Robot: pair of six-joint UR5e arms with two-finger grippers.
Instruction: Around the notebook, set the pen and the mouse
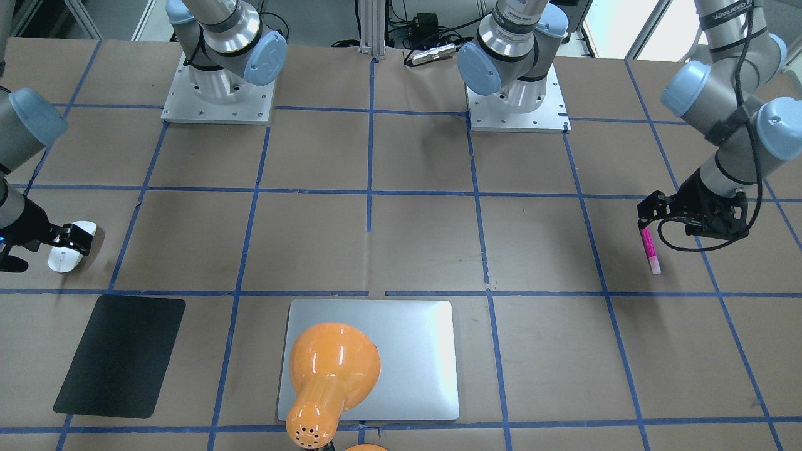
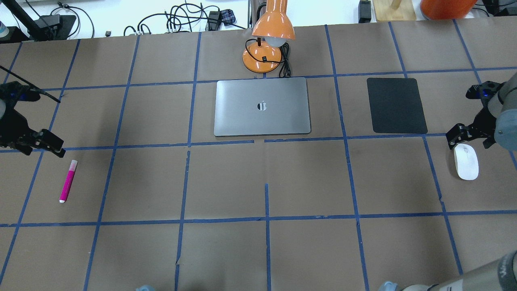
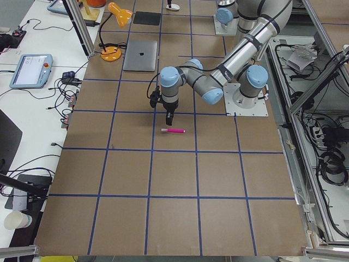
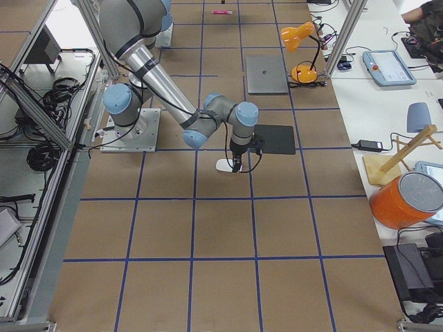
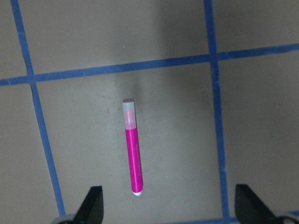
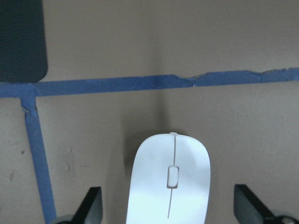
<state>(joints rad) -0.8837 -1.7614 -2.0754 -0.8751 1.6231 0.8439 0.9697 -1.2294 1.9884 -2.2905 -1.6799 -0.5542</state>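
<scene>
The magenta pen [image 2: 68, 180] lies flat on the brown table at the far left, pale cap pointing away from the robot. My left gripper [image 2: 47, 144] hangs open just above it, and in the wrist view the pen [image 5: 132, 149] sits between the spread fingertips [image 5: 95, 200]. The white mouse [image 2: 466, 161] rests at the far right. My right gripper [image 2: 458, 136] is open over its far end, with a finger on each side of the mouse [image 6: 169, 182]. The silver notebook [image 2: 262, 106] lies closed at the centre back, far from both grippers.
A black mat [image 2: 396, 105] lies to the right of the notebook, near the mouse. An orange desk lamp [image 2: 268, 36] stands behind the notebook, its shade hanging over the notebook in the front-facing view [image 1: 332, 369]. Blue tape lines grid the table.
</scene>
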